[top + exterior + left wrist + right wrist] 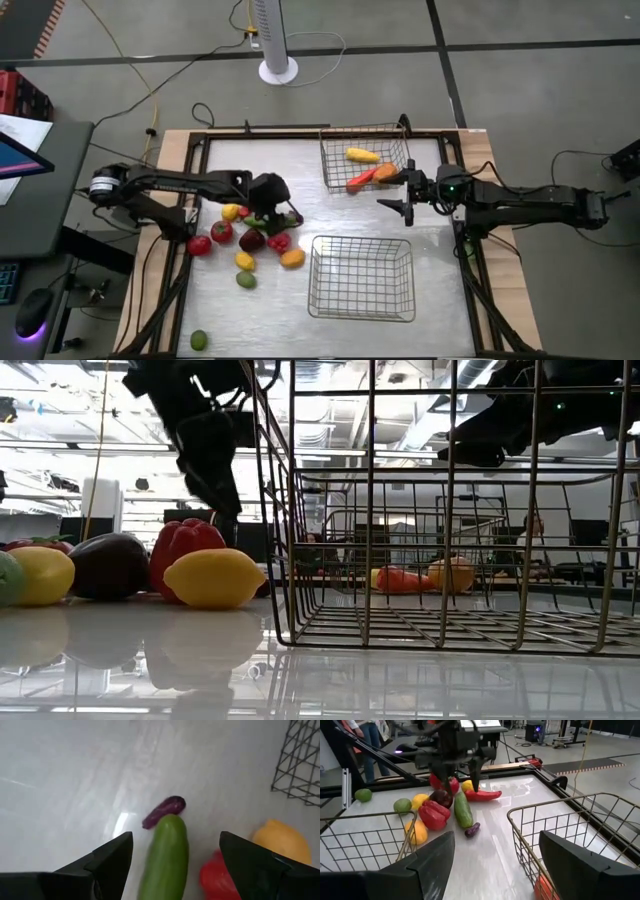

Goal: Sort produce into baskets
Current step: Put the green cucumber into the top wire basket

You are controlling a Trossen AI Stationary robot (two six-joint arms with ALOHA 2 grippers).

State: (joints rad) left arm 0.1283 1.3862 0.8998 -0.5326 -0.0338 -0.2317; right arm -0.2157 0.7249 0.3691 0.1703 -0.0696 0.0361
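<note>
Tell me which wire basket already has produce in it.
The silver wire-mesh basket beside the right pincer: it holds yellow, red and orange pieces. The basket near the table's front edge holds none.

- The right gripper [492, 865] is seen with its fingers spread apart above the table [490, 850].
- A wire basket [580, 825] and another basket [365, 837] are shown on either side.
- Farther off, a cucumber [462, 810], a small purple piece [472, 829] and a red pepper [434, 815] are seen under the left gripper [457, 780].
</note>
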